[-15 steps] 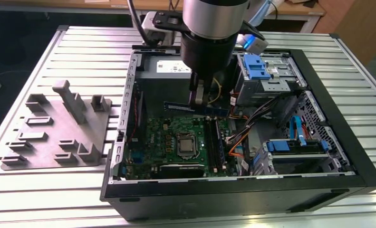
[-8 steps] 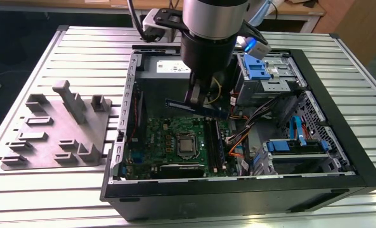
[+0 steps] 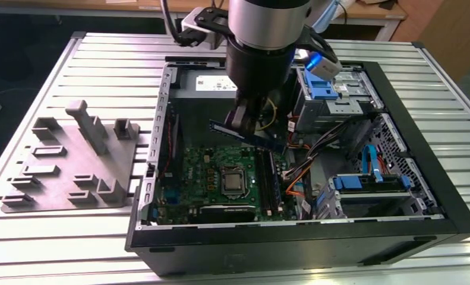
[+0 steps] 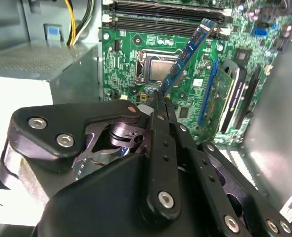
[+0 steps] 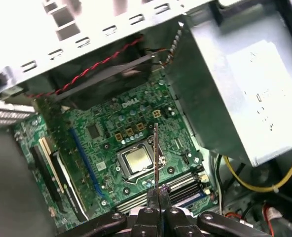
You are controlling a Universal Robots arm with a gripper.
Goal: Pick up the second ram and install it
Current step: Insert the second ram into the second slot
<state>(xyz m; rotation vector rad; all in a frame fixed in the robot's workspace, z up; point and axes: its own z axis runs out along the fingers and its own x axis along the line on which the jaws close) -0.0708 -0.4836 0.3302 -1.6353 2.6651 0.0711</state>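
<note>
My gripper (image 3: 248, 122) is shut on the second ram (image 3: 248, 136), a narrow dark blue stick held in the air inside the open computer case. The stick hangs tilted over the green motherboard (image 3: 207, 175), above the CPU socket (image 3: 233, 181) and beside the black memory slots (image 3: 269, 178). In the second wrist view the ram (image 4: 188, 52) juts out from the fingertips (image 4: 159, 98) toward the slots (image 4: 161, 22). In the first wrist view the ram (image 5: 156, 148) shows edge-on as a thin line above the gripper (image 5: 159, 190), over the socket (image 5: 137, 163) and near the slots (image 5: 178, 185).
The case walls (image 3: 298, 228) ring the motherboard. A power supply (image 3: 207, 83) sits at the back, blue drive cages (image 3: 330, 89) and orange cables (image 3: 298, 178) on the exterior view's right. An expansion card (image 4: 230, 94) stands on the board. A grey fixture plate (image 3: 68, 166) lies outside on the table.
</note>
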